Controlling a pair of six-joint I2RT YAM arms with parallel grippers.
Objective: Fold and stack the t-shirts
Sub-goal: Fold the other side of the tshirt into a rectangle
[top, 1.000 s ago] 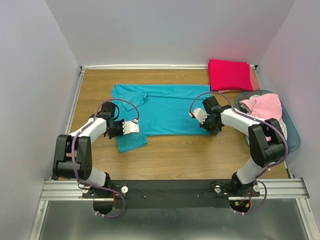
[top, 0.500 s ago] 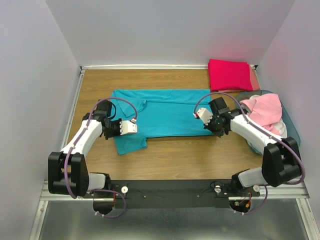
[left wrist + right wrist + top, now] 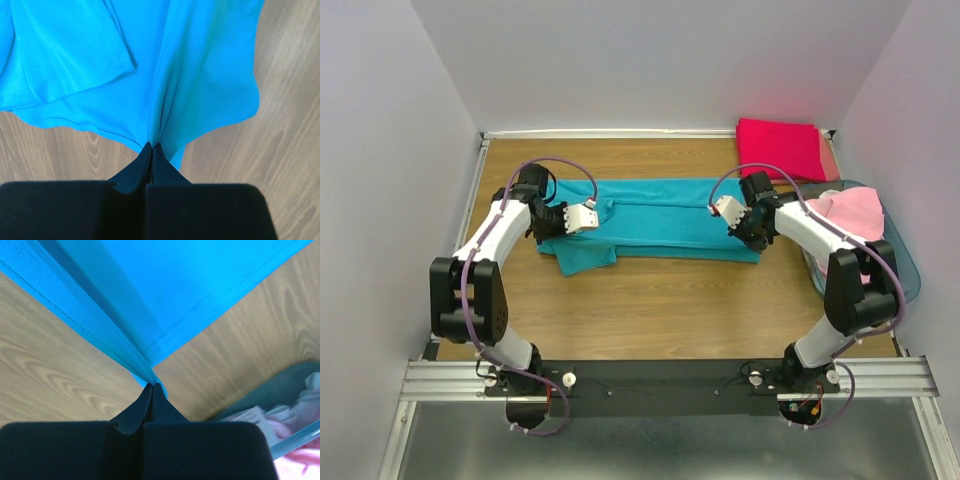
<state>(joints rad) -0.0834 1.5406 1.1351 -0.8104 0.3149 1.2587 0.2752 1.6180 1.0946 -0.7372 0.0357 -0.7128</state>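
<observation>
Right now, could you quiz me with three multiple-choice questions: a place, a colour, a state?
1. Where lies the folded crimson-pink cloth shirt? A) near left corner B) far right corner C) centre
2. What colour is the soft shirt stretched between both arms? A) teal B) yellow C) white
3. The left gripper is: A) wide open B) shut on that shirt C) out of view
Answers: B, it sits back right on the table; A, plainly teal; B, it pinches the cloth.
</observation>
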